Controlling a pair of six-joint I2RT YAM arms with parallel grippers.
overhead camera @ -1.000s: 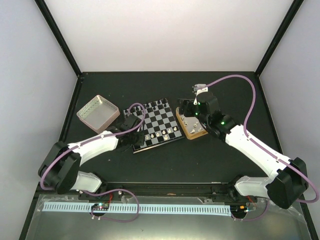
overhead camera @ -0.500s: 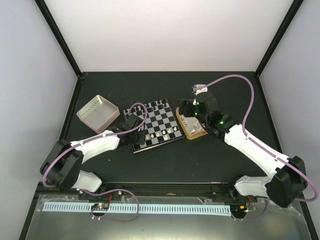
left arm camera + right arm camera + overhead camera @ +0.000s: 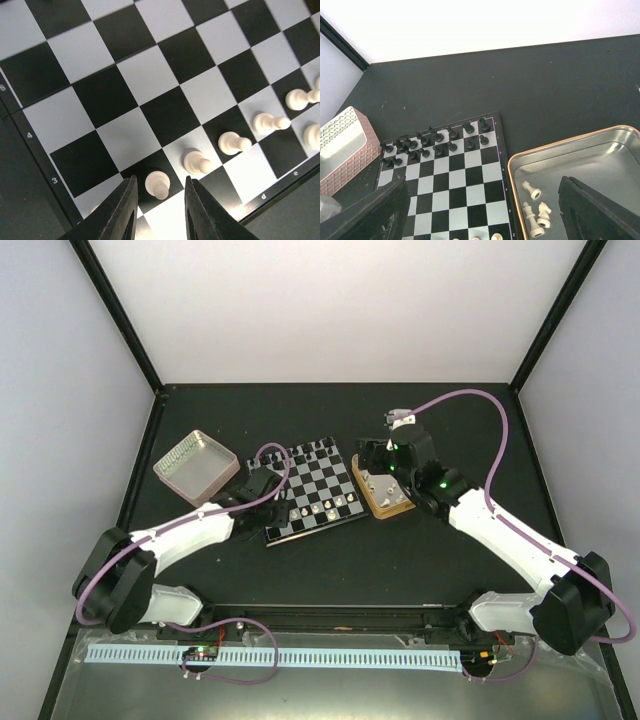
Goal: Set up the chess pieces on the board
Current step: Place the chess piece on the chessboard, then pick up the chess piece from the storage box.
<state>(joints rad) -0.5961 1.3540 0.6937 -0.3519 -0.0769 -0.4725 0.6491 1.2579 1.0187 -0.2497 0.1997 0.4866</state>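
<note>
The board (image 3: 318, 478) lies mid-table. Black chess pieces (image 3: 435, 142) fill its two far rows. Several white pawns stand along its near rows, among them one (image 3: 197, 162) and another (image 3: 234, 143). My left gripper (image 3: 276, 508) hangs low over the board's near-left corner. In the left wrist view it (image 3: 160, 181) is open, with one white pawn (image 3: 159, 184) standing between its fingers, a gap on each side. My right gripper (image 3: 483, 182) is wide open and empty above the gold-rimmed tin (image 3: 600, 150), which holds several white pieces (image 3: 532, 190).
A pale pink square tin (image 3: 196, 466) sits left of the board, close to my left arm. The gold-rimmed tin (image 3: 398, 508) touches the board's right side. White walls and black posts bound the table at the back and sides.
My left arm has shifted a little at the board's near-left corner. The right arm has barely moved.
</note>
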